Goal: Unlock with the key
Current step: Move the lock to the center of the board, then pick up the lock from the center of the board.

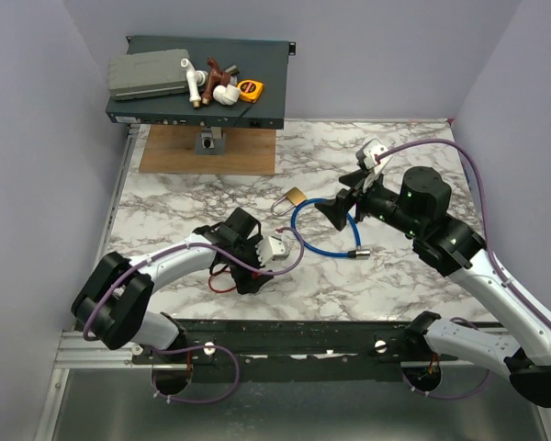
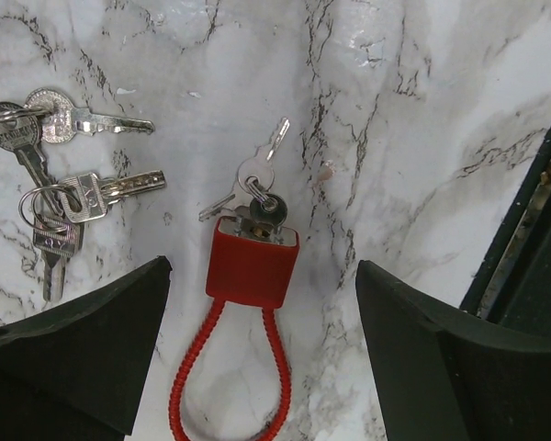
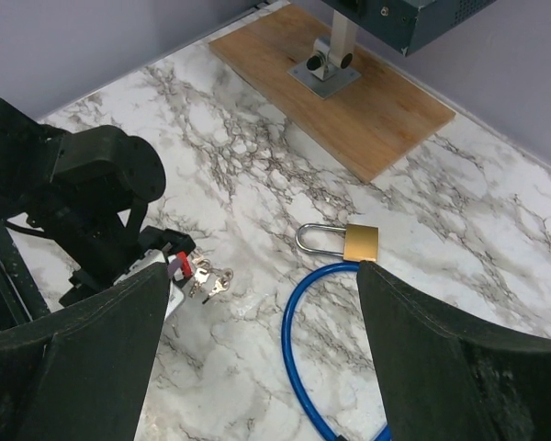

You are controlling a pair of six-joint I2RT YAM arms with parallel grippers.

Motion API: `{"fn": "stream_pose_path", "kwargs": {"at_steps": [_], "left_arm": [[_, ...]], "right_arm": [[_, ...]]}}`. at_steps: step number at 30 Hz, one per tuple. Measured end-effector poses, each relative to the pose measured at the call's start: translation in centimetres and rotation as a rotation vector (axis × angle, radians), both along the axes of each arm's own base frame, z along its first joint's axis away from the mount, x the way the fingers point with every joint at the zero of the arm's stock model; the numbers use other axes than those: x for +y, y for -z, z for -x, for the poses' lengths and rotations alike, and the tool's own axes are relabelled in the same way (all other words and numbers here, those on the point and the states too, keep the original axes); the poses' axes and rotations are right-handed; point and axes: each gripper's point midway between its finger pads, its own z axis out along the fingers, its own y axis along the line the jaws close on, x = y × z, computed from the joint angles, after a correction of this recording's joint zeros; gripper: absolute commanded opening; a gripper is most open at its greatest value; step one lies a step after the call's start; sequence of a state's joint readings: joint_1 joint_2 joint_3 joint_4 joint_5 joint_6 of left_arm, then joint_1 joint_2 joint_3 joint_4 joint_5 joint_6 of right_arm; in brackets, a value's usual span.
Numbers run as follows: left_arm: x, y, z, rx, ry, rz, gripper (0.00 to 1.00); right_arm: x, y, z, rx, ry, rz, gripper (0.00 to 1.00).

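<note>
Surface: a marble table (image 1: 165, 211) was shown between lilac walls, with a wooden board (image 1: 174, 147) at its far side.
Key (image 2: 260, 168): it was seen in the keyhole of a red padlock at the near left of the table, the lock fitted with a looped red cord (image 2: 185, 372) and well apart from the brass padlock (image 3: 360, 242).
Left gripper (image 2: 262, 268): it was poised over the red padlock with jaws spread wide, one finger on each side; nothing was gripped and no contact was evident.
Right gripper (image 3: 257, 276): it was held open and empty over the blue cable (image 3: 298, 358), near the brass padlock.
Spare keys (image 2: 55, 175): a bunch was seen just left of the red padlock, apart from it.
Risk, grasp: the red padlock's body could be pinched instead of the key, so the key would be left unturned.
Risk, slip: the red padlock with its key could be skated across the hard marble if the fingers were closed too high.
Risk, snag: the cord could be caught under a finger and the key dragged askew.
Risk, mix-up: the spare bunch could be swept in if the approach were drifted left.
Risk, lock: the loose red padlock could be turned along with the key unless it were steadied.
</note>
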State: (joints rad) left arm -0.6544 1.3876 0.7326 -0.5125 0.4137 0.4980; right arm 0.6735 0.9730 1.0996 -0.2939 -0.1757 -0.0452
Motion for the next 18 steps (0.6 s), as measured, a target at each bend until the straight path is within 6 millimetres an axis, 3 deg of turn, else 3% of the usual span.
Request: {"fn": "stream_pose_path", "kwargs": {"at_steps": [3,8,12,16,18], "left_arm": [[0.1,0.8,-0.3,-0.003,0.017,-0.018,0.76],[0.0,1.3,-1.0,-0.066,0.071,-0.022,0.56],[-0.2,1.5,-0.9,-0.111,0.116,-0.019,0.37],[-0.3,1.4,0.1,-0.139,0.168,-0.008,0.0],[-0.3,1.4,0.5,-0.149,0.191,-0.008,0.0]], "right_arm": [[-0.1,-0.3,0.0,-0.003,0.003,-0.002,0.84],[-0.2,-1.0,0.0,-0.011,0.009,-0.006,0.83],[-0.3,-1.4,0.0,-0.017,0.015,-0.009,0.82],[-0.4,-1.4,-0.1,-0.016,0.022,-0.008,0.81],[-0.5,-1.3,-0.2,-0.01,0.03,-0.003,0.8]]}}
